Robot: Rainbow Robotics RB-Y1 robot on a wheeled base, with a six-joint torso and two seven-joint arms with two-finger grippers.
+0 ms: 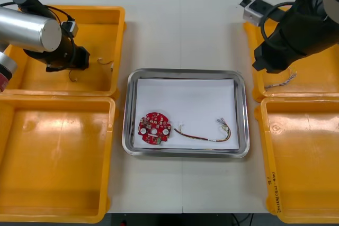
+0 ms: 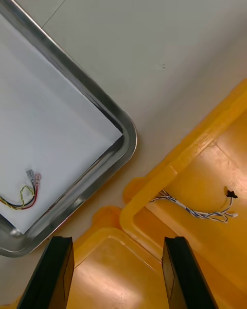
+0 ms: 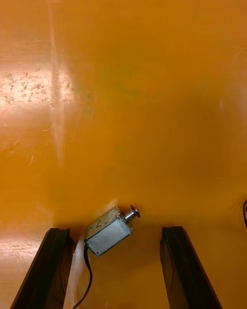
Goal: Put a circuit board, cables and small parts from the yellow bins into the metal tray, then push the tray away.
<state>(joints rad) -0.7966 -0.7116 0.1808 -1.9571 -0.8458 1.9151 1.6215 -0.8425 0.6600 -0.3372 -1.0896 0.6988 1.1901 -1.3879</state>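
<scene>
The metal tray [image 1: 186,74], white inside, holds a round red circuit board [image 1: 153,128] and a red and yellow cable [image 1: 204,135]. My left gripper [image 1: 82,59] is low in the far left yellow bin [image 1: 100,19]. In the left wrist view it is open [image 3: 114,230], and a small metal part [image 3: 108,232] with a black wire lies on the bin floor between its fingers. My right gripper [image 1: 265,66] hovers at the inner edge of the far right bin [image 1: 318,80]. It is open [image 2: 117,239] and holds nothing. A twisted blue and white cable [image 2: 198,211] lies in that bin.
Near left bin [image 1: 53,157] and near right bin [image 1: 302,157] flank the tray. A thin wire [image 1: 73,78] and a small metal part [image 1: 106,63] lie in the far left bin. The tray's corner [image 2: 126,134] and its cable [image 2: 25,193] show beside the right fingers.
</scene>
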